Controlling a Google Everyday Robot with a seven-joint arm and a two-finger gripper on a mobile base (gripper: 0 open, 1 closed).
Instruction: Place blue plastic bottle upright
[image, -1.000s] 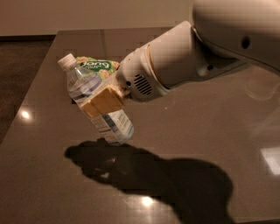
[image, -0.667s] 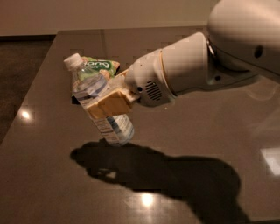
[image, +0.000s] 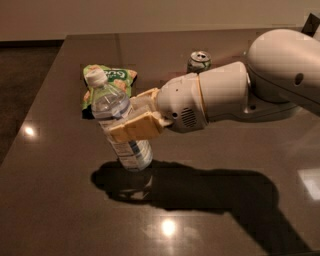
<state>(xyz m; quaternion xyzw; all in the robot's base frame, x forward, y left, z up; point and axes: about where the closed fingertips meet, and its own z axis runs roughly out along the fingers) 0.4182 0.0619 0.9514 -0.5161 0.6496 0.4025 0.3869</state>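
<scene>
Raised nearer upright: blue plastic bottle (image: 111, 104), cap tilted up-left; claw (image: 129, 124) clenched round its middle.

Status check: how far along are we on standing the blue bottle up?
Done: the tool is shut on the blue plastic bottle at mid-body, left of centre over the table. In hand: the bottle is nearly upright, cap leaning up-left, base close to its shadow; contact unclear. Left: straighten it, seat the base, release. The green bag and the can sit farther back.
</scene>
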